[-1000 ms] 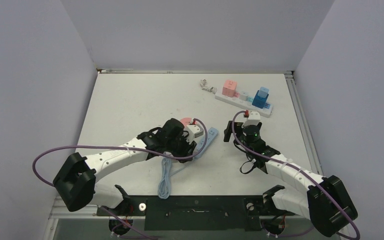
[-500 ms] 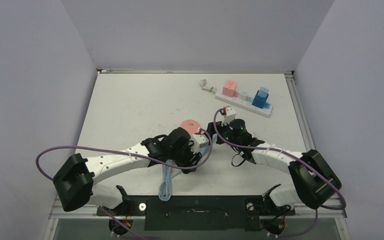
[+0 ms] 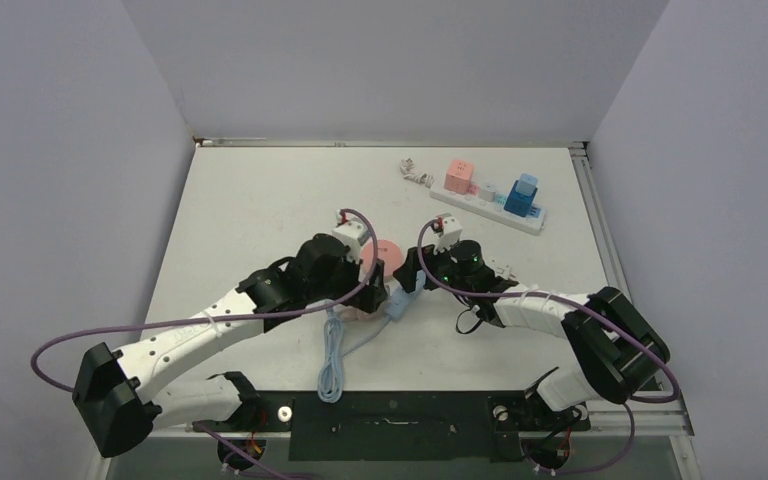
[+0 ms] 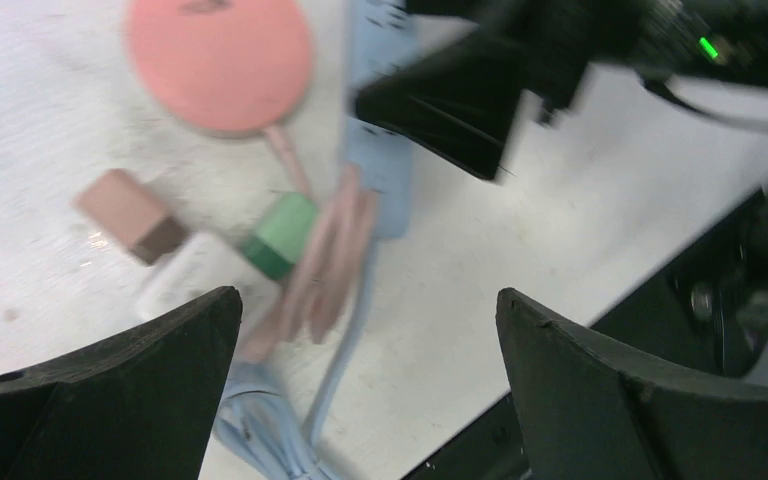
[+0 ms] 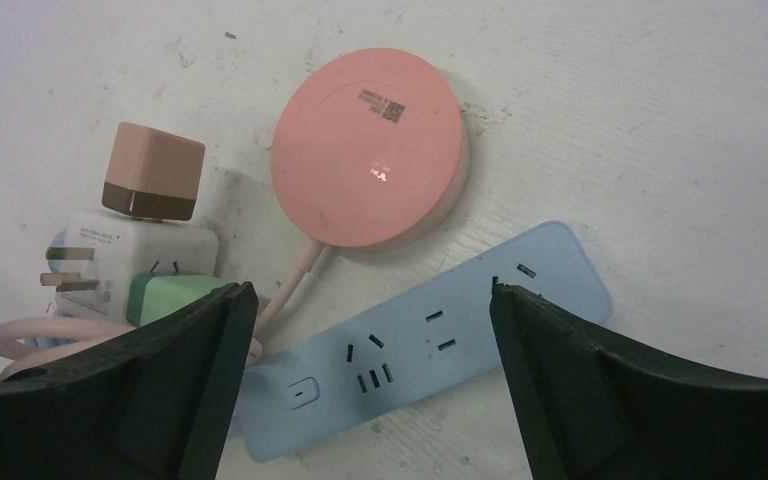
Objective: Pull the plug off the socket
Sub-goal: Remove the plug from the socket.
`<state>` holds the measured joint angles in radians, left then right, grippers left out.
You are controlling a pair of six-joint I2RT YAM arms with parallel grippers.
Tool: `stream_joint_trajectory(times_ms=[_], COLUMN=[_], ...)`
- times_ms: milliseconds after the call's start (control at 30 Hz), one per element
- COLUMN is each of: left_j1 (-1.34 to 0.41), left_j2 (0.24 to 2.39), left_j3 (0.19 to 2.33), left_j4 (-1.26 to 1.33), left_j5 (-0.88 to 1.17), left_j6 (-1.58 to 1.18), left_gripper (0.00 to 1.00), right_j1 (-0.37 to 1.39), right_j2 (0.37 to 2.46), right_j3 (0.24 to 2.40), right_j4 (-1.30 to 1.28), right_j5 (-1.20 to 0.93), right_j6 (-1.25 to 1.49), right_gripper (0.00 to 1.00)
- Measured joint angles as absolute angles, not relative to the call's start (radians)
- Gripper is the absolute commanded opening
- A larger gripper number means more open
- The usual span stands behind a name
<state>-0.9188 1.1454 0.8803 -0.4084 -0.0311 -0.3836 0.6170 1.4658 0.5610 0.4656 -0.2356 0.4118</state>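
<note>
My left gripper (image 4: pixel 368 300) hangs wide, holding nothing; the plug (image 5: pixel 130 262) lies loose on the table (image 5: pixel 660 120), just beside the blue socket strip (image 5: pixel 430 340), whose holes show bare; my right gripper (image 5: pixel 370 290) hovers wide above; the pull looks done, so next I'd simply back away.

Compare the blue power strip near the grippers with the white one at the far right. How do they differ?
Colour: the blue power strip is pale blue, the white power strip is white.
Load: the blue power strip's visible sockets are empty, while the white power strip carries a pink adapter and a blue adapter.
Place: the blue one lies mid-table, the white one far right.
Both lie flat.
</note>
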Motion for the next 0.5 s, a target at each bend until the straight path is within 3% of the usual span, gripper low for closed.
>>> stream_joint_trajectory(times_ms=[200, 500], left_j1=[-0.698, -0.613], left_j2=[1.110, 1.100], left_j3=[0.855, 0.730], left_j4=[-0.413, -0.412], left_j5=[-0.114, -0.144], left_j6=[-0.567, -0.735], left_gripper=[0.97, 0.95], right_j1=[0.618, 0.623], right_j2=[1.414, 1.339], right_j3=[0.514, 0.500], right_j4=[0.470, 0.470], right_j5=[-0.187, -0.142], right_j6=[0.407, 0.400], right_gripper=[0.91, 0.91])
